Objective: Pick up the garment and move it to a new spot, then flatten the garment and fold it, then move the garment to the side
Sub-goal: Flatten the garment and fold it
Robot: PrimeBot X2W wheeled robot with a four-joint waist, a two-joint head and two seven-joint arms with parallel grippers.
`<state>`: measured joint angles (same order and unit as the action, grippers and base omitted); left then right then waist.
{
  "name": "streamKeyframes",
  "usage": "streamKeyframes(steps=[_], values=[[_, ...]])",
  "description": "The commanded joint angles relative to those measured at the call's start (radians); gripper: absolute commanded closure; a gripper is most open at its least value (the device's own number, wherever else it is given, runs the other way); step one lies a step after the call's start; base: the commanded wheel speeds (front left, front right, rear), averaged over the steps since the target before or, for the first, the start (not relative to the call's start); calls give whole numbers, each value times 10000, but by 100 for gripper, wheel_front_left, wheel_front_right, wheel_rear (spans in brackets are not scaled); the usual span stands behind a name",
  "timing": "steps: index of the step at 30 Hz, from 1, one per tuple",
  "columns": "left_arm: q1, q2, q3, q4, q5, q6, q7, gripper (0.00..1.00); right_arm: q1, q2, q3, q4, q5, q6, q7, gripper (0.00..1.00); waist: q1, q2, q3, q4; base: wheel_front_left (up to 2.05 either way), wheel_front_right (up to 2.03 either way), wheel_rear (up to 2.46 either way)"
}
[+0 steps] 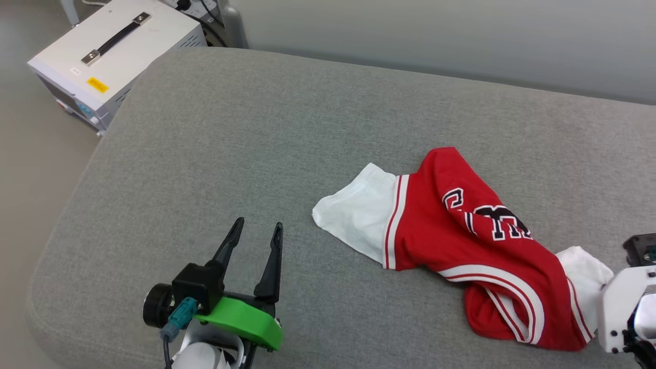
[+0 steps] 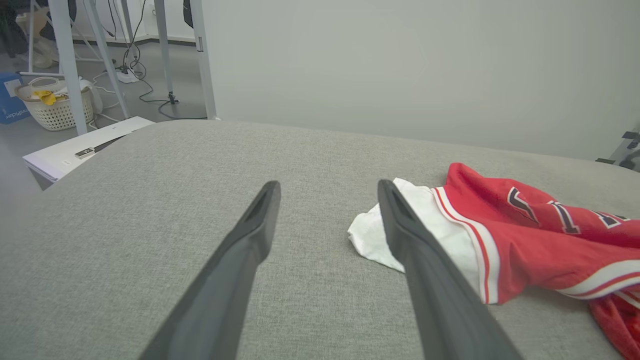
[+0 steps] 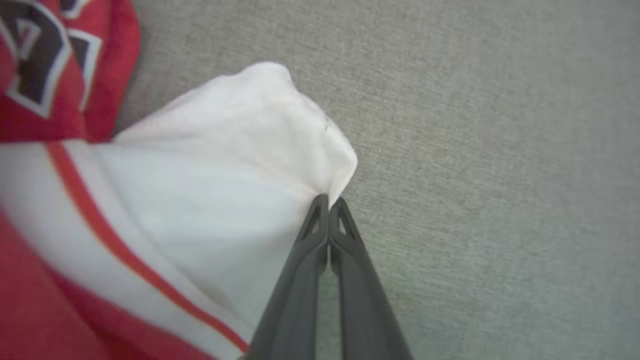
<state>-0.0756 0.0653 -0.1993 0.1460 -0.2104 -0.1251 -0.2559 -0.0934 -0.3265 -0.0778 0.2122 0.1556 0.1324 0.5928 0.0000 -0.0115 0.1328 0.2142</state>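
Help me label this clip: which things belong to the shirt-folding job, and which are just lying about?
Job: red jersey shirt; right gripper, shut on its white sleeve; left gripper, open; grey upholstered surface.
Lying about: white equipment case; white woven basket.

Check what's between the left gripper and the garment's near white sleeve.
Only bare grey cushion separates the open left gripper from the white sleeve of the garment, as the head view shows.

A lab-like workroom: a white instrument box [image 1: 110, 56], loose floor cables [image 2: 148, 91] and metal frame legs [image 2: 68, 65].
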Motion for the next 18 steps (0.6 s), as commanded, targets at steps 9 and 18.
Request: streamKeyframes(steps=[9, 18], values=[[35, 16, -46, 77, 58, -55, -59, 0, 303, 60, -2275, -125, -972, -17, -710, 100, 0, 115, -320, -1189, 0, 0, 0], [-108, 31, -59, 179, 65, -55, -59, 0, 219, 885, -3133, 856, -1764, -17, -1547, 0, 0, 115, -163, -1690, 0, 0, 0]])
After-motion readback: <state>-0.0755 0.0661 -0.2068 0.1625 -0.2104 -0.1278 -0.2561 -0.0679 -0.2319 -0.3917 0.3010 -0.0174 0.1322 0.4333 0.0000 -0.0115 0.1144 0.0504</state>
